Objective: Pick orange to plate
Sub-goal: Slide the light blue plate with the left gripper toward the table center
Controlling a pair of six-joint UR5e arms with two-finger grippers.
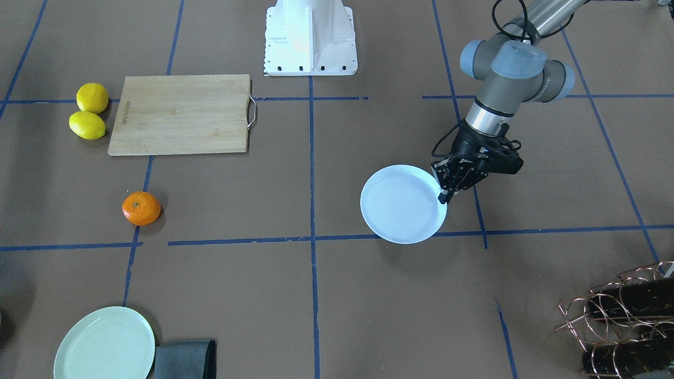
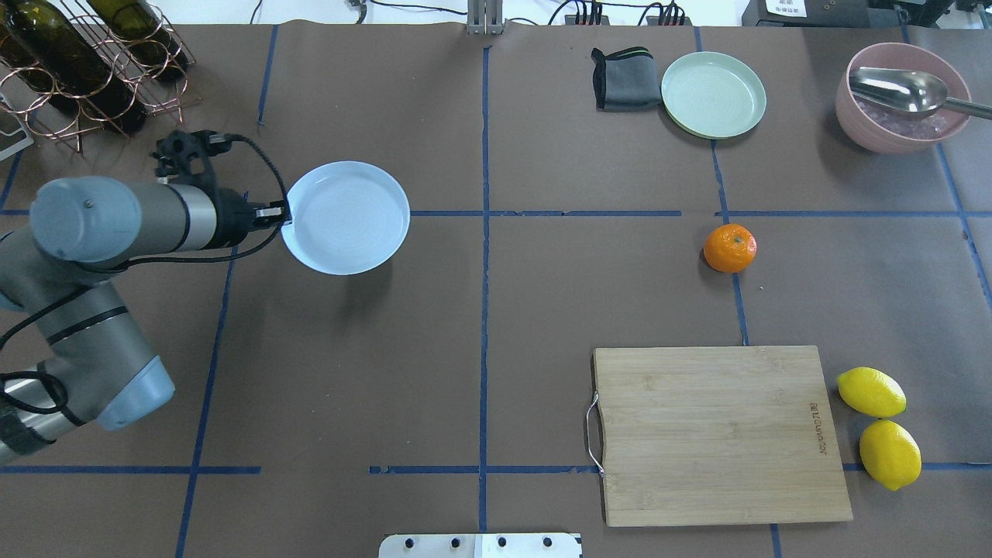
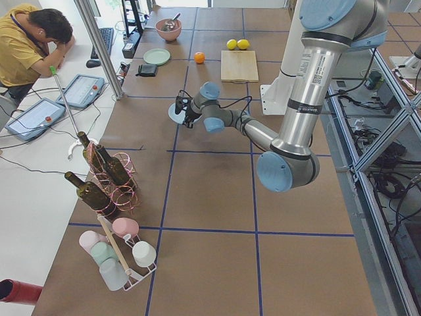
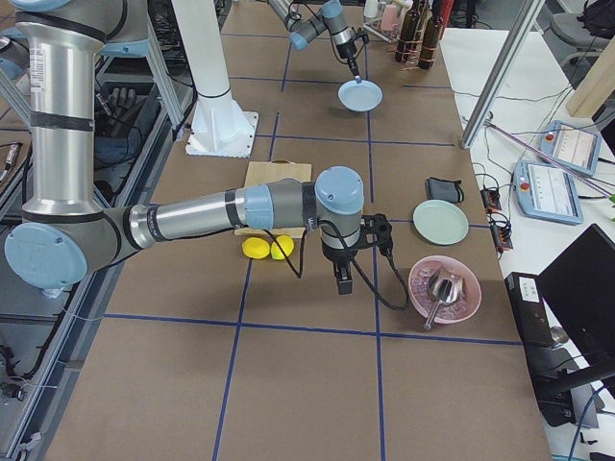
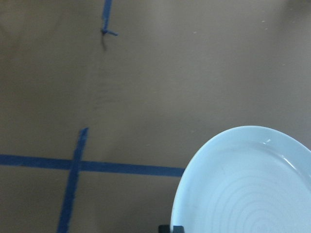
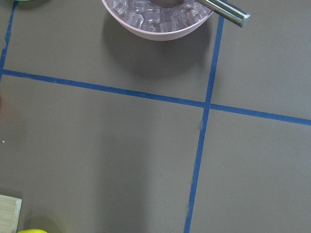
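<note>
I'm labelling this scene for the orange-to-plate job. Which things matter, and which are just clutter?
Job: orange; white plate; left tool, gripping the plate's rim.
Clutter: two lemons; cutting board; mint-green plate; grey cloth; pink bowl with scoop; bottle rack.

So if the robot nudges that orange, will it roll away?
It would probably roll a bit: the orange is round and sits free on the flat table, though its slightly flattened shape may stop it soon. Being rounded, it could squirt out of an off-centre pinch.
</note>
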